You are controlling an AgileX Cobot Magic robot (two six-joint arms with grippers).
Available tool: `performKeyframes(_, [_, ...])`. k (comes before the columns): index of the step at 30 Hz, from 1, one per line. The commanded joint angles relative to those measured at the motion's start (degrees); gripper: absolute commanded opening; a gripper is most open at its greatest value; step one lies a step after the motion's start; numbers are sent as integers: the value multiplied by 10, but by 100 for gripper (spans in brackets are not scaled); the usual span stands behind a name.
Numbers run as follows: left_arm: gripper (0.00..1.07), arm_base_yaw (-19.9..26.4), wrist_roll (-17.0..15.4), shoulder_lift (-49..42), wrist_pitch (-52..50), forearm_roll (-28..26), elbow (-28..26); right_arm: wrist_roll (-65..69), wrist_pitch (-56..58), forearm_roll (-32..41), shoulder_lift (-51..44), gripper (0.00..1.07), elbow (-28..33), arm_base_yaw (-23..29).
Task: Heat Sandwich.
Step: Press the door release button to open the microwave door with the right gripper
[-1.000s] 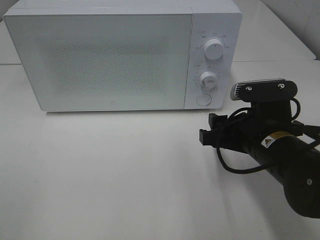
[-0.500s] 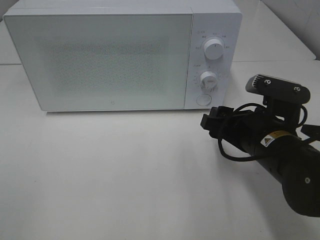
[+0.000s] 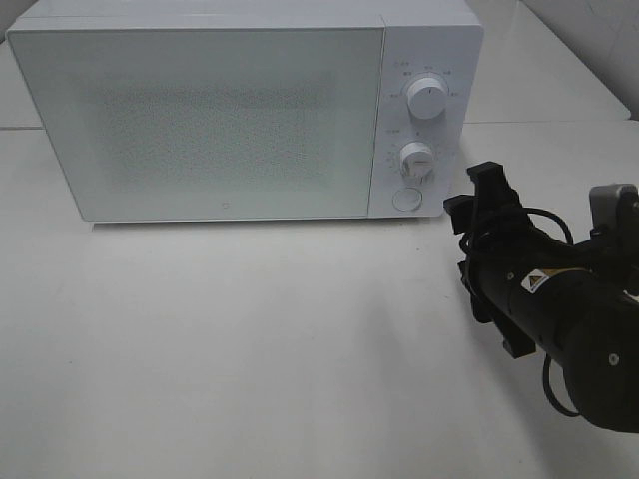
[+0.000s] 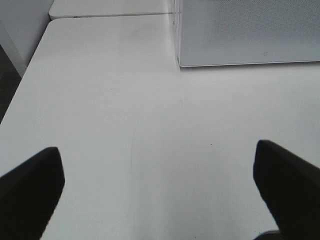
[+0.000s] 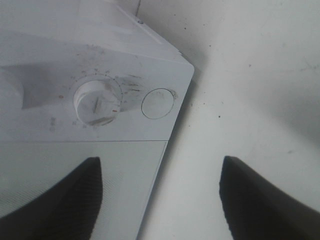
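The sandwich is out of view. The white microwave point(image 3: 230, 120) stands at the back of the table with its door shut. My right gripper point(image 3: 474, 195) is open and empty, rolled on its side, just right of the panel's round button point(image 3: 405, 200) and lower knob point(image 3: 415, 160). The right wrist view looks between the dark fingers point(image 5: 60, 197) at that knob point(image 5: 97, 105) and button point(image 5: 157, 104). My left gripper point(image 4: 160, 195) is open over bare table, with the microwave's front corner point(image 4: 179, 62) ahead of it; the high view does not show it.
An upper knob point(image 3: 427, 100) sits above the lower one on the panel. White tabletop point(image 3: 250, 339) stretches in front of the microwave. The table's left edge point(image 4: 20, 85) shows in the left wrist view. A wall edge is at the far right point(image 3: 599, 50).
The right arm has rolled its wrist, swinging its camera to the right, and the gripper has moved right and closer to the microwave's panel. The left gripper has not moved.
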Motion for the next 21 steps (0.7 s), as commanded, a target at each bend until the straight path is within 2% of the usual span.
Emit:
performKeyframes(1, [98, -1, -1, -2, 1, -5, 0, 100, 1, 5, -2, 59, -5, 2])
performKeyframes(6, [98, -1, -1, -2, 1, -5, 0, 142, 19, 6, -2, 44, -5, 2])
performKeyframes(7, [98, -1, -1, -2, 1, -5, 0, 148, 25, 7, -2, 32, -5, 2])
performKeyframes(8, [98, -1, -1, -2, 1, -5, 0, 148, 25, 7, -2, 32, -5, 2])
performKeyframes(10, [98, -1, -1, -2, 1, -5, 0, 152, 28, 13, -2, 19, -5, 2])
performKeyframes(11, [98, -1, -1, -2, 1, -5, 0, 152, 27, 15, -2, 12, -5, 2])
performKeyframes(12, [98, -1, -1, -2, 1, -5, 0, 152, 25, 15, -2, 0, -5, 2])
performKeyframes(21, [98, -1, -1, -2, 1, -5, 0, 147, 28, 17, 2, 0, -11, 1])
